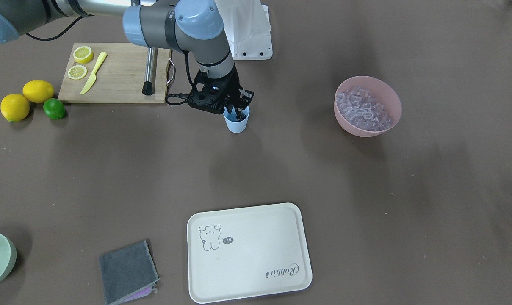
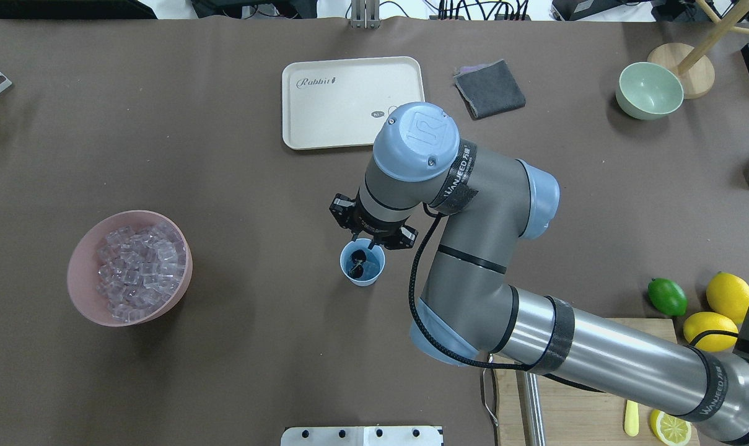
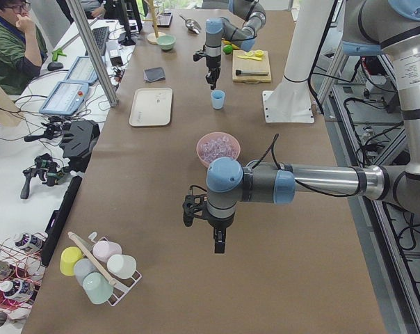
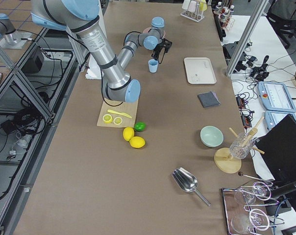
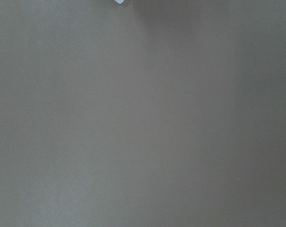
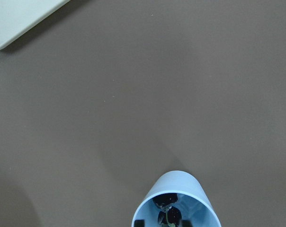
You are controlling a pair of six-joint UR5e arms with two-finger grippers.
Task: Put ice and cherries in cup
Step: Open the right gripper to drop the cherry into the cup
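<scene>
Overhead exterior: the right gripper [image 2: 362, 243] hangs straight over the cup [image 2: 370, 278] at mid-frame, fingers pointing down into its mouth. The cherries [image 2: 357, 264] lie inside the cup, dark against the blue. The right wrist-mounted view agrees. Both cherries sit low in the cup at the bottom edge of that frame, with a dark fingertip at the rim on either side, clear of the fruit. I read the fingers as spread and holding nothing (only the tips show, so this is a judgement). The cherry half looks done.

The ice [image 2: 137, 269] is all in the pink bowl [image 2: 75, 286], at the left of the overhead frame and well apart from the cup. No cube shows in the cup. That is the relation the next move turns on: the ice lies frame-left of the cup, on the left arm's side.

The left gripper [image 3: 219, 249] shows only in the exterior left view, at lower centre. It hangs fingers-down over bare surface [image 3: 161, 229], near the pink bowl and on the camera side of it. I cannot tell whether its fingers are open or closed, and the left wrist-mounted view gives almost nothing but brown surface.

My judgement is that the left arm is the nearer one for the ice. The cubes look small and slick, so a pinch may slip. The right gripper sits over the cup mouth and would need to clear before any drop.
</scene>
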